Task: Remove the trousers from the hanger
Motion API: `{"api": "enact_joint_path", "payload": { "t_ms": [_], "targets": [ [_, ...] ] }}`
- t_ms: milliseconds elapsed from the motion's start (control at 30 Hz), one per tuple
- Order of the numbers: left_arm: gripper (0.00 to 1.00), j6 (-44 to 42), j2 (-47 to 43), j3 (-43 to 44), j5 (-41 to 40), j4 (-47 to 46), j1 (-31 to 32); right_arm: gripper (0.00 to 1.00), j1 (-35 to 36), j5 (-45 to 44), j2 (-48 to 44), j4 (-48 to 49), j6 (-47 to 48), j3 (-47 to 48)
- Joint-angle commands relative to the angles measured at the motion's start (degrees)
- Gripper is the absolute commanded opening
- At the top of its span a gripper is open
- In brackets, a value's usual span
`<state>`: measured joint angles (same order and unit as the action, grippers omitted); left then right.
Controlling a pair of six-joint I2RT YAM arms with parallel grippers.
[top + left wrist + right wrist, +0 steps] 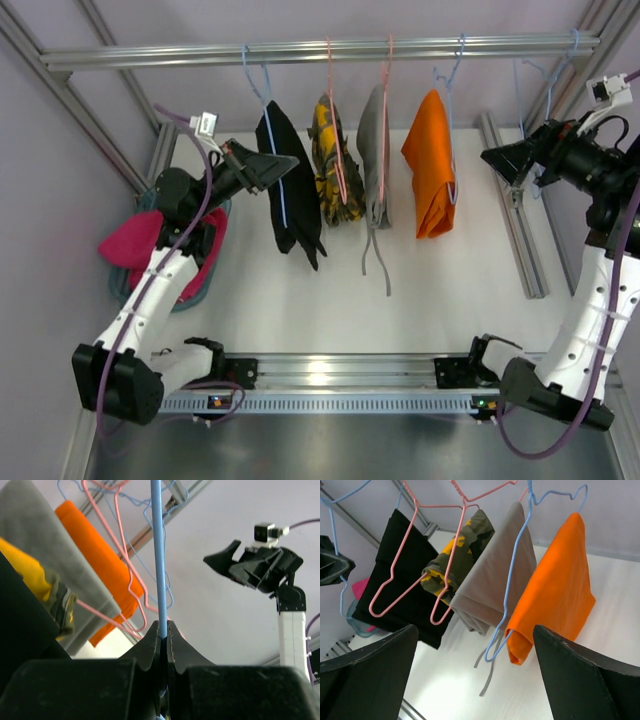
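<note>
The left gripper (164, 630) is clamped on the blue hanger (158, 555), with the black trousers (285, 195) hanging right beside it. The pink trousers (130, 240) lie behind it in a basket (122, 292). The right gripper (497, 163) gapes open, well apart.

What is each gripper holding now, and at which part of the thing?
The left gripper is shut on the blue hanger, pinching a straight stretch of its wire beside the black trousers. The right gripper is open and holds nothing.
</note>
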<state>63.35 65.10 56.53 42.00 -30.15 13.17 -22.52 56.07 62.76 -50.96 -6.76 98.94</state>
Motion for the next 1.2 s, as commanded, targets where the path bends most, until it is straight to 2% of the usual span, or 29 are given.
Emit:
{"api": "enact_joint_path", "payload": {
  "t_ms": [0, 67, 100, 133, 233, 267, 333, 433, 600, 800, 1067, 1167],
  "targets": [
    [0.00, -0.42, -4.01, -4.67, -1.92, -5.62, 0.01, 0.99, 5.10, -4.02, 2.27, 6.84, -1.42, 0.82],
    [0.00, -1.64, -6.56, -6.60, -2.01, -4.75, 0.01, 0.99, 13.00, -10.50, 4.37, 6.66, 0.25, 3.19],
    [0.00, -2.35, -7.52, -7.05, -2.09, -4.31, -0.07, 0.99, 18.95, -12.03, 5.26, 6.92, 0.09, 4.15],
    [0.00, -2.88, -9.19, -7.83, -2.36, -3.78, 0.01, 0.99, 21.44, -12.56, 6.14, 7.71, -0.52, 5.20],
    [0.00, -5.78, -11.92, -8.72, -2.89, -1.23, 0.01, 0.99, 28.56, -14.49, 8.78, 15.25, -5.97, 4.96],
    [0.00, -7.61, -13.93, -9.16, -3.32, -0.44, 0.01, 0.99, 30.07, -16.68, 8.61, 21.54, -8.15, 3.65],
    [0.00, -8.51, -16.13, -10.38, -3.50, 1.06, -0.25, 0.99, 35.76, -18.10, 8.08, 27.91, -9.05, 0.48],
    [0.00, -8.68, -19.30, -11.44, -3.33, 4.74, -2.96, 0.99, 45.88, -22.14, 12.02, 28.55, -6.86, 5.01],
    [0.00, -9.39, -22.91, -12.32, -2.71, 7.47, -4.29, 0.96, 59.14, -26.63, 20.55, 32.83, -10.63, 9.78],
    [0.00, -9.83, -23.97, -10.57, -2.80, 8.97, -4.56, 0.93, 68.12, -27.86, 28.28, 36.28, -18.80, 12.50],
    [0.00, -7.98, -25.11, -9.69, -1.49, 8.88, -4.47, 0.87, 73.67, -27.33, 34.53, 42.07, -23.37, 14.44],
    [0.00, -7.36, -25.64, -9.95, -1.22, 8.97, -4.47, 0.76, 74.47, -27.60, 36.29, 44.70, -25.48, 14.44]
  ]
}}
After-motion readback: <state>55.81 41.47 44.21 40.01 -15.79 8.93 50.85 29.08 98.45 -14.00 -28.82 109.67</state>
